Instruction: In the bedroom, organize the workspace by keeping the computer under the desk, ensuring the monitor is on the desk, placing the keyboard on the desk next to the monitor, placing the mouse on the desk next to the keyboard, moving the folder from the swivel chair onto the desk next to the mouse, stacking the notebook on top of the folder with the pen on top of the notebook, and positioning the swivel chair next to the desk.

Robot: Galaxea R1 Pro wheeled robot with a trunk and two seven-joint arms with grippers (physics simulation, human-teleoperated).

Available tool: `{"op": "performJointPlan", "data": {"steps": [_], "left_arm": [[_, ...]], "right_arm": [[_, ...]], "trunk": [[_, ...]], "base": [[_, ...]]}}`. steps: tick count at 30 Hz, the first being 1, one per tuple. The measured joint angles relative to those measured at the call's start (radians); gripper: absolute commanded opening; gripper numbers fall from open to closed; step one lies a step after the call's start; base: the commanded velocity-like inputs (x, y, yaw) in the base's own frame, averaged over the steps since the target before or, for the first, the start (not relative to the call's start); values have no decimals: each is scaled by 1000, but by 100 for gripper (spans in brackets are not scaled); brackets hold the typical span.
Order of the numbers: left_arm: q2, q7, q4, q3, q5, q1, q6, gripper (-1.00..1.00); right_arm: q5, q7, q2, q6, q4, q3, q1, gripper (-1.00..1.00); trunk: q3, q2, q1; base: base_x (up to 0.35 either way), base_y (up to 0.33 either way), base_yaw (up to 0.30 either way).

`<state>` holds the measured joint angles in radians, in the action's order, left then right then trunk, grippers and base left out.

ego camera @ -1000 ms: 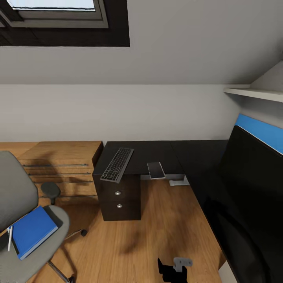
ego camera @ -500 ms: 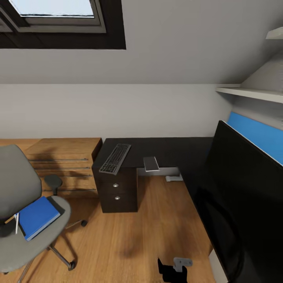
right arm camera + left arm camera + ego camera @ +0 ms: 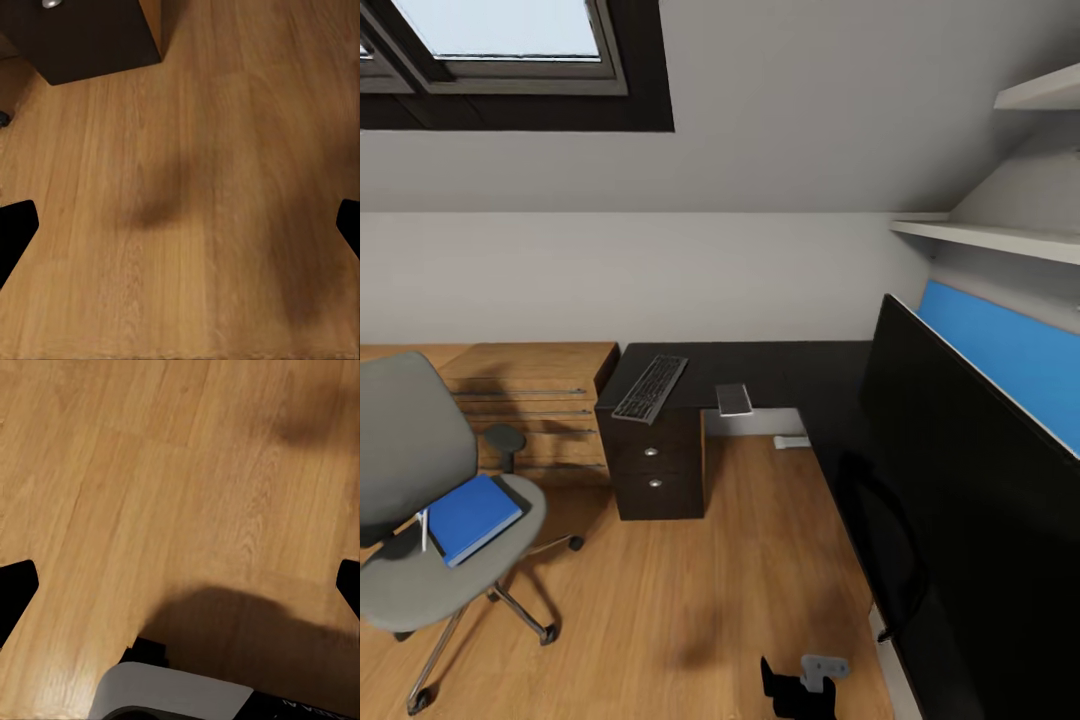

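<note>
The grey swivel chair [image 3: 410,480] stands at the left on the wood floor, apart from the desk [image 3: 780,368]. On its seat lies the blue folder [image 3: 470,516], with the pen [image 3: 425,530] beside it. The keyboard [image 3: 650,388] lies slanted on the desk's left end. The grey notebook [image 3: 734,398] overhangs the front edge. The wide black monitor [image 3: 960,480] stands on the desk's right wing. The mouse is out of view, but part of the white computer shows under the desk's right wing. My left gripper [image 3: 180,589] and right gripper [image 3: 180,229] are both open over bare floor.
A dark drawer unit [image 3: 655,465] [image 3: 82,30] stands under the keyboard. A light-wood dresser [image 3: 530,400] sits between it and the chair. A blue back panel [image 3: 1010,360] and white shelves [image 3: 1000,238] are behind the monitor. Wood floor [image 3: 710,580] lies between chair and desk.
The whole head view has shifted as the camera drew back. The desk looks smaller and more of the chair and its base shows. None of the things has moved.
</note>
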<state>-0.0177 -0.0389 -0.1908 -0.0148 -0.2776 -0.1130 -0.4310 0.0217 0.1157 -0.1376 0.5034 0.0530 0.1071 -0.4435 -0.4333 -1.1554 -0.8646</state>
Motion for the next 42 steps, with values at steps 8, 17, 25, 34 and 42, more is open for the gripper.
{"op": "performJointPlan", "data": {"steps": [8, 17, 25, 34, 42], "left_arm": [[1, 0, 0, 0, 0, 0, 0, 100], [6, 0, -1, 1, -1, 0, -1, 100], [10, 1, 0, 1, 0, 0, 0, 100], [11, 1, 0, 0, 0, 0, -1, 100], [11, -3, 0, 0, 1, 0, -1, 100]], "right_arm": [[-33, 2, -4, -2, -20, -8, 1, 100], [-129, -12, -6, -7, -35, -16, 0, 100], [-137, -57, -5, -3, -36, -15, 0, 100], [-140, -84, -2, -3, -36, -15, 0, 100], [-144, -88, 14, -2, -36, -15, 0, 100]], "trunk": [[0, 0, 0], [0, 0, 0], [0, 0, 0], [0, 0, 0], [0, 0, 0]], "base": [[-312, -7, 0], [-300, 135, 0], [-288, 131, 0], [-321, 17, 0], [-327, 2, 0]]}}
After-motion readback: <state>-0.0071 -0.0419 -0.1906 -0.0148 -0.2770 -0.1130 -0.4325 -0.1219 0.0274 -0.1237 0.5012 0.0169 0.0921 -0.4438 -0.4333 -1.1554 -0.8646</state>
